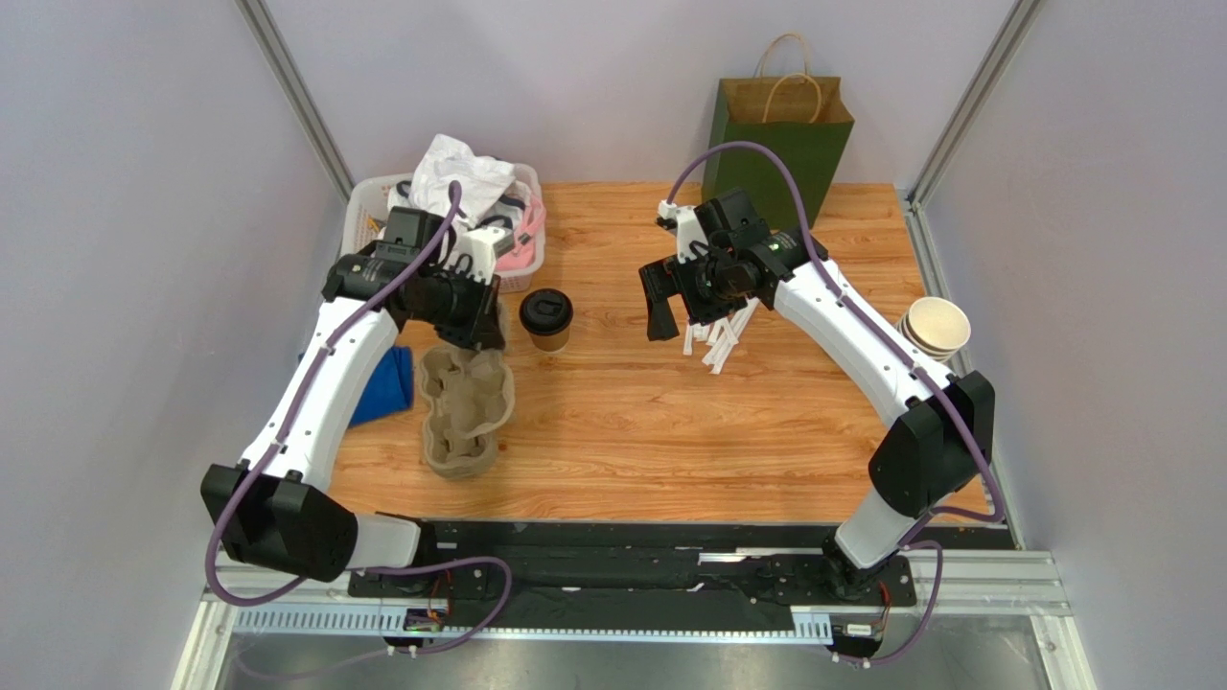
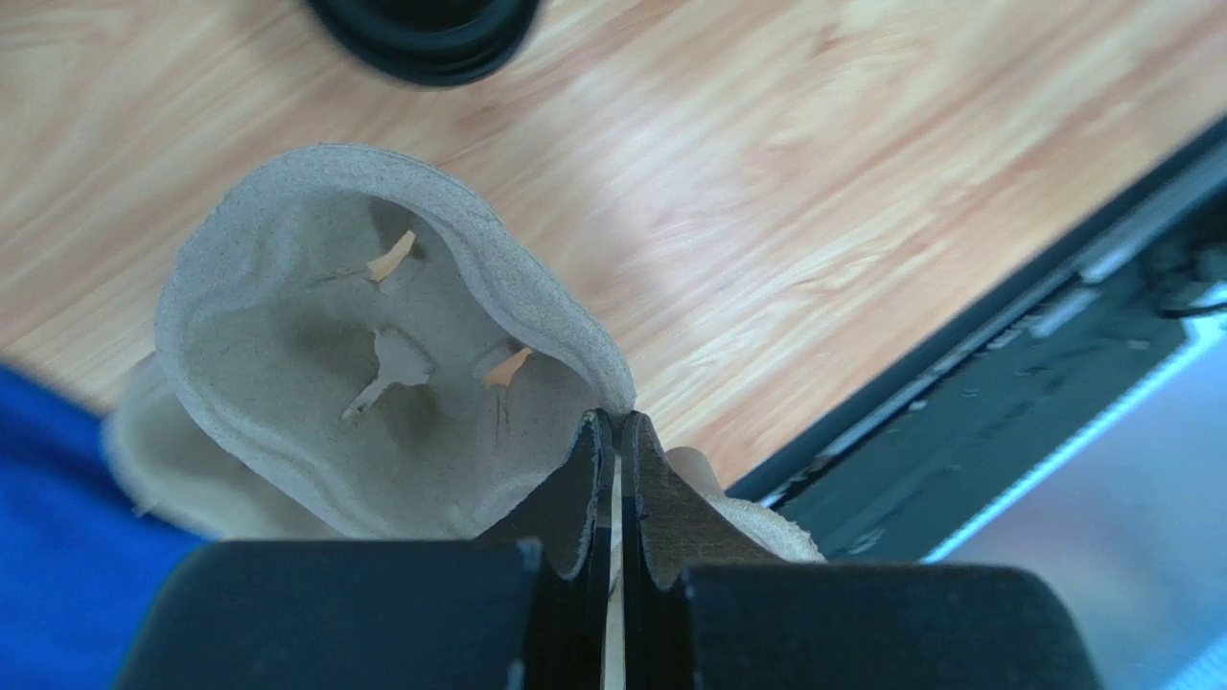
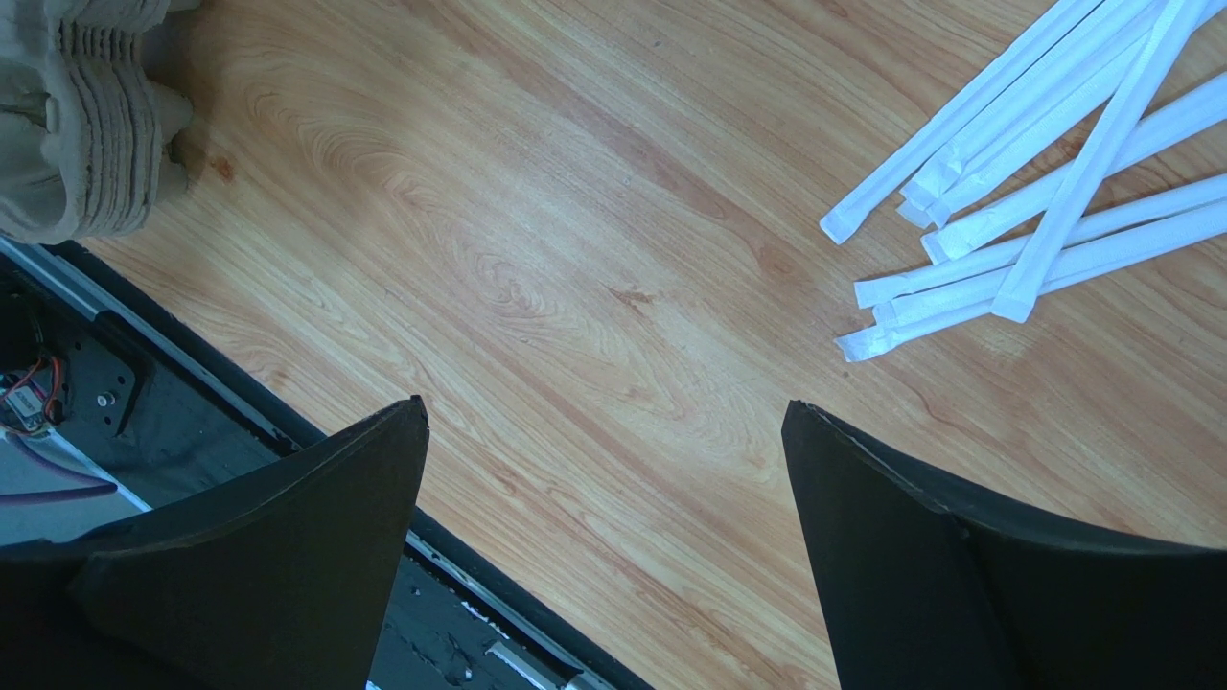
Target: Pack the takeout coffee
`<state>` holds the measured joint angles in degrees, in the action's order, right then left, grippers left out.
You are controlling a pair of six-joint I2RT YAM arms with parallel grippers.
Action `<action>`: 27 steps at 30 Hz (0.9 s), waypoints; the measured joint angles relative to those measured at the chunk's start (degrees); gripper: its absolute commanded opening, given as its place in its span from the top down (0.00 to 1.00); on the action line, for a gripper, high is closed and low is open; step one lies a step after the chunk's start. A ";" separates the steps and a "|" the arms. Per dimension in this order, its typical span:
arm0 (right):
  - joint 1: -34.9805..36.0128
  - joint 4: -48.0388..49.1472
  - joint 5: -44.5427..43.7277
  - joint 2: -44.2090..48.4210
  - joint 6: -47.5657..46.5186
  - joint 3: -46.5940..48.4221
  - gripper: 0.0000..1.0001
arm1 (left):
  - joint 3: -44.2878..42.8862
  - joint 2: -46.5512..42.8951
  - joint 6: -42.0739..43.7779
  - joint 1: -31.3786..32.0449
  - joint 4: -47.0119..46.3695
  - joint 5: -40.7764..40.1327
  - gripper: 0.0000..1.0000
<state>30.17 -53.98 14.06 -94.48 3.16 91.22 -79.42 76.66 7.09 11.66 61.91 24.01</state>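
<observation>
Near the table's left edge, the rim of the pulp cup carrier [image 2: 360, 360] is pinched by the left gripper [image 2: 615, 431]. The takeout coffee [image 1: 546, 316] is stood upright just beside it, towards the far edge. The right gripper [image 3: 605, 410] is held wide apart above mid-table.

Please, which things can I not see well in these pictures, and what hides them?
Coffee: left wrist view, the top edge cuts off nearly all of it.
Bag inside: top view, its own walls hide it.
Bin contents: top view, crumpled paper and the left arm cover most.
Left pincer: top view, its wrist hides its grip on the carrier.
</observation>
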 measured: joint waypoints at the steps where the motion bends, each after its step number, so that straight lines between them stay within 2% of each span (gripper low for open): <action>1: 0.00 0.00 0.00 0.00 0.00 0.00 0.00 | 0.81 -0.11 -0.94 0.46 -1.05 2.05 1.00; 5: -0.11 0.00 -0.02 0.00 -0.02 0.00 0.00 | 5.16 -0.92 -4.35 3.17 -5.81 6.49 1.00; 11: -0.44 0.00 -0.07 0.00 0.00 0.00 0.00 | 13.35 -2.10 -9.49 9.66 -11.50 6.03 1.00; 15: -0.59 -0.02 -0.07 0.00 0.00 0.00 0.00 | 16.92 -2.10 -12.26 10.95 -13.44 5.25 1.00; 21: -0.92 -0.04 -0.09 0.00 -0.04 0.02 0.00 | 17.66 -0.50 -13.64 13.33 -16.26 1.84 1.00; 26: -2.86 -2.25 0.63 -0.20 -0.85 2.45 0.00 | 17.55 6.12 -12.96 14.56 -18.08 -1.79 1.00; 27: -3.82 -3.26 1.07 -0.35 -1.20 4.22 0.00 | 17.55 7.48 -12.94 14.69 -18.25 -2.69 0.98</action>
<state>26.35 -57.23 15.14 -94.83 1.96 95.44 -61.87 84.14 -5.85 26.35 43.66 21.32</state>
